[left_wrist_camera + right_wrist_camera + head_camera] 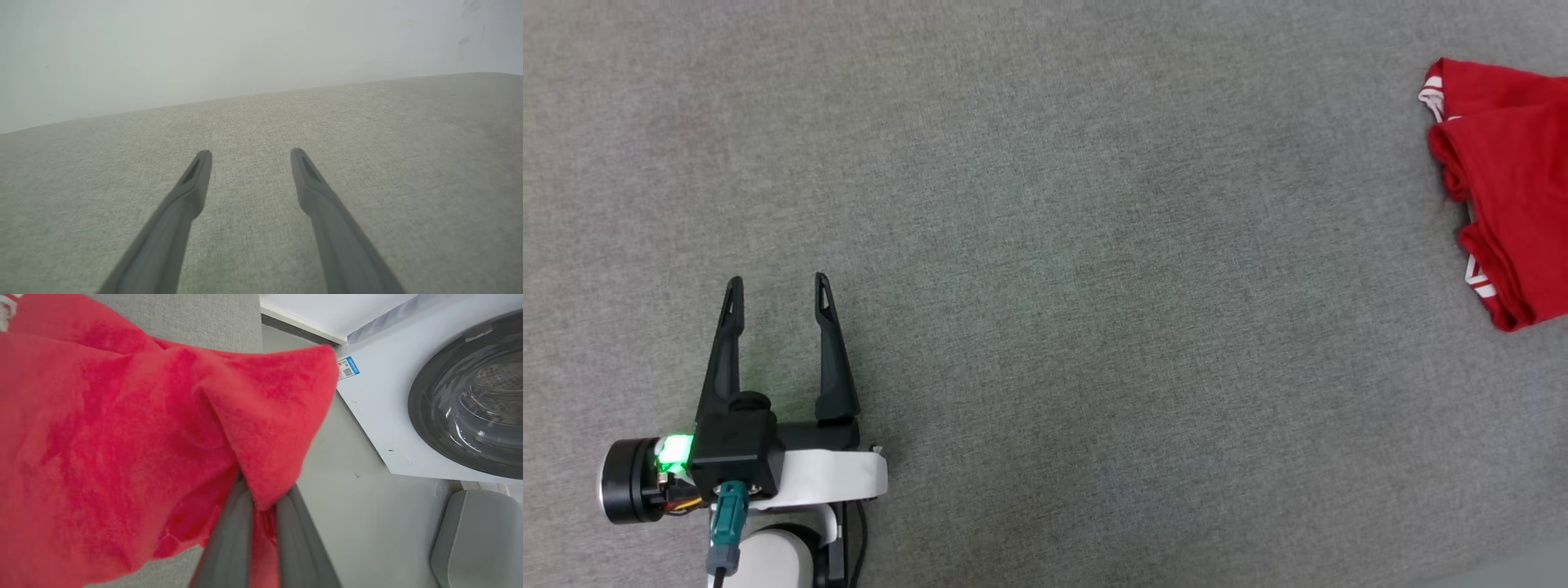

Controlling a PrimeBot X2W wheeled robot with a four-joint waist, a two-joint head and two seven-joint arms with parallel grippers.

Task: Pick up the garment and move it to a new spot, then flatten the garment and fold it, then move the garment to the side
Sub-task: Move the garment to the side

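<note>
The red garment (1507,188) lies bunched at the right edge of the grey fabric surface (1045,245), with bits of red-and-white striped trim showing; its lettering is hidden. In the right wrist view the garment (122,437) hangs close to the camera, and my right gripper (263,498) is shut on a fold of it, the fingertips buried in cloth. My left gripper (778,282) rests at the lower left, open, nothing between its fingers, far from the garment. Its left wrist view shows the same open left gripper (250,153) over bare fabric.
A white washing machine (408,396) with a dark round door (470,396) stands beyond the surface's edge in the right wrist view, with pale floor (359,522) below. A pale wall (204,49) rises behind the surface.
</note>
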